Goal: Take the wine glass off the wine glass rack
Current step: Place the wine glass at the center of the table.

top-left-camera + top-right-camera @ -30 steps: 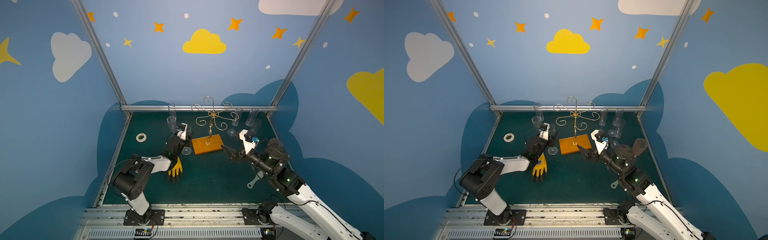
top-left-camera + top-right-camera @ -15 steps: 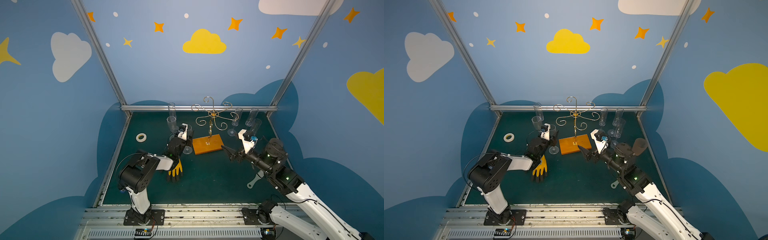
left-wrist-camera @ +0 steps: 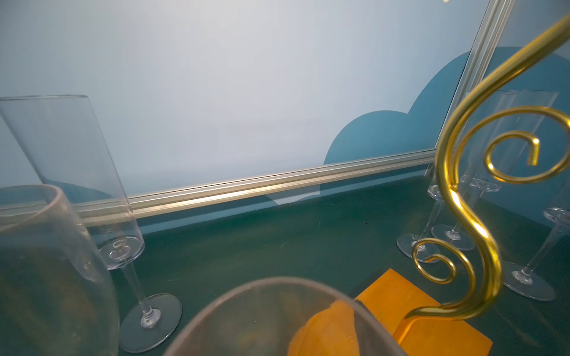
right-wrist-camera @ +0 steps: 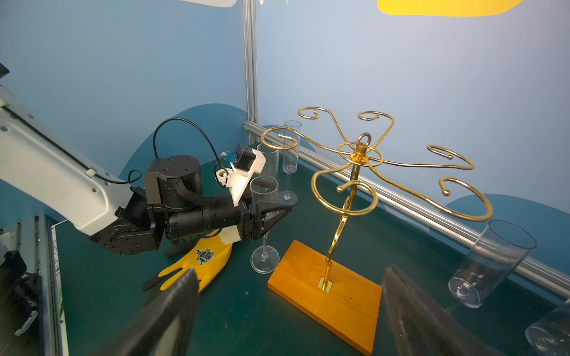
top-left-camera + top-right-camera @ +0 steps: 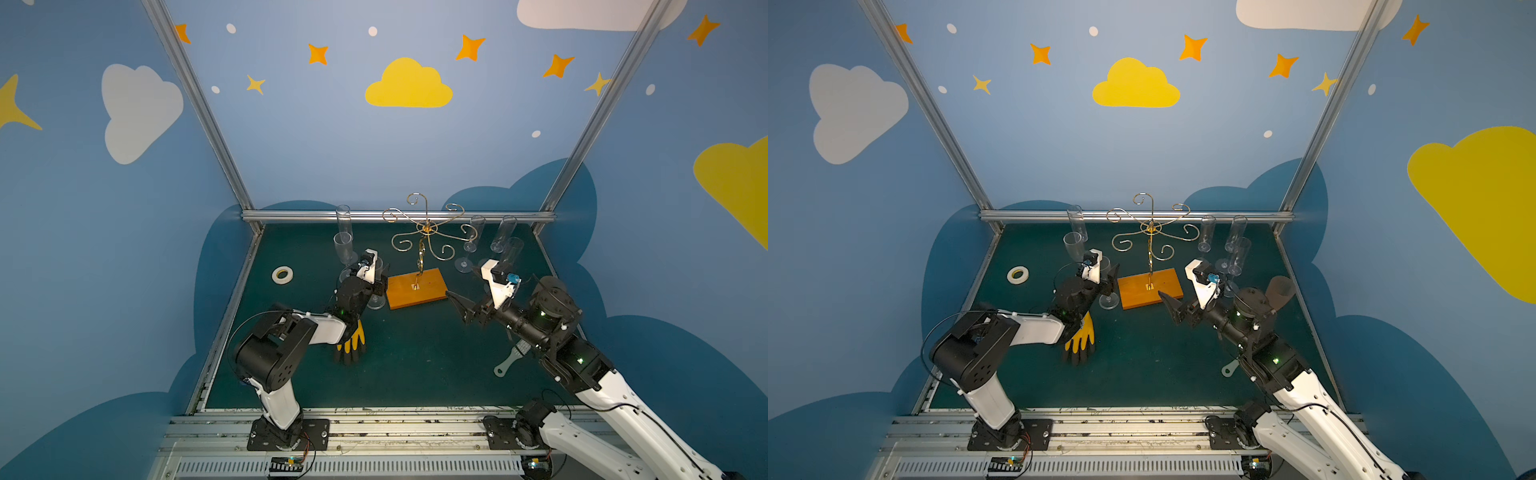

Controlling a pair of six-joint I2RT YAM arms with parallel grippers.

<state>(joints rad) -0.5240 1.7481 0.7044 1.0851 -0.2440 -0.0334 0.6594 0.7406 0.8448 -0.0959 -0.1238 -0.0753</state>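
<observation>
The wine glass rack (image 5: 415,289) (image 4: 327,292) stands mid-table toward the back edge. It is a thin, glossy gold wire post with six curled spiral arms, fixed to a flat rectangular base of smooth orange wood with square edges.

The wine glass (image 4: 263,189) is clear and thin-walled, with a rounded bowl, a slim stem and a flat round foot. It stands upright on the table (image 5: 415,365), its foot just beside the left short edge of the base, lower than the wire arms and apart from them.

The left gripper (image 4: 274,211) reaches in from the left edge. Its black wedge-shaped fingers (image 4: 271,215) sit on either side of the glass at the bottom of the bowl. I cannot tell whether they press on it or stand just off it. The right gripper (image 5: 456,307) hangs near the base's right front corner, its dark, matte, tapering jaws wide apart.

Two tall, straight, clear flutes (image 5: 343,245) stand toward the back left, behind the left gripper. Three more (image 5: 503,232) cluster near the back right corner. A yellow-and-black glove (image 4: 200,259) lies flat under the left arm, and a white roll of tape (image 5: 282,274) lies near the left edge.

A bare, dark green, matte surface runs from the base's front edge to the table's front edge, between the two arms.
</observation>
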